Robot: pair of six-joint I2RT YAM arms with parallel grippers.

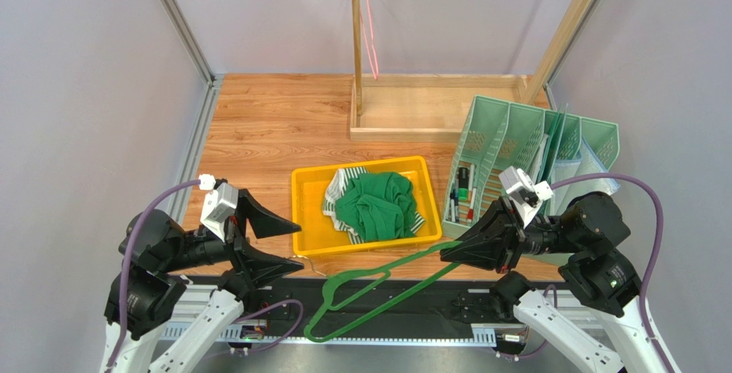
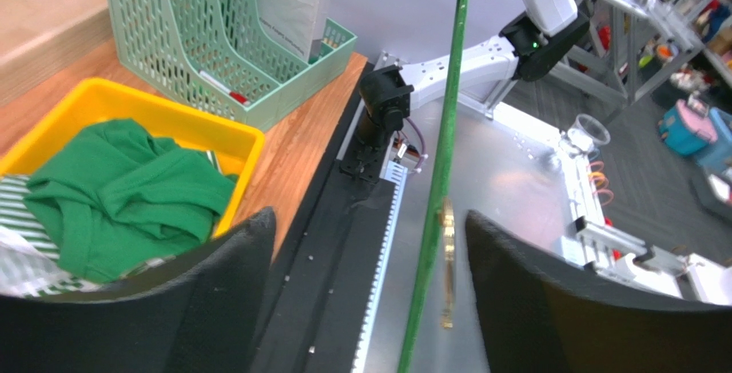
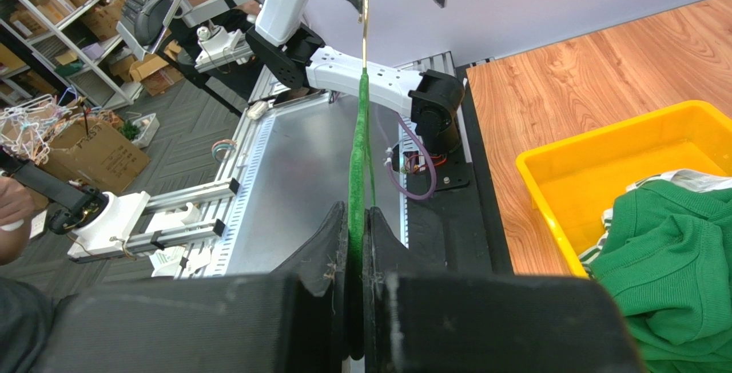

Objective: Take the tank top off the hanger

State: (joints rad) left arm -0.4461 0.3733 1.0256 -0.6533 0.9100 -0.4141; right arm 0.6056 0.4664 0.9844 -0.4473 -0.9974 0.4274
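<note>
A green tank top (image 1: 376, 206) lies crumpled in the yellow tray (image 1: 309, 218); it also shows in the left wrist view (image 2: 112, 193) and the right wrist view (image 3: 679, 261). A bare green hanger (image 1: 378, 291) hangs over the table's near edge, with nothing on it. My right gripper (image 1: 447, 253) is shut on one end of the hanger (image 3: 356, 176). My left gripper (image 1: 296, 244) is open and empty; the hanger's bar (image 2: 438, 184) and gold hook (image 2: 447, 261) pass between its jaws without touching them.
A striped white-green cloth (image 1: 337, 193) lies in the tray under the tank top. Mint-green file racks (image 1: 524, 158) with pens stand right of the tray. A wooden stand (image 1: 404, 120) with a post and a pink hanger (image 1: 369, 30) is at the back.
</note>
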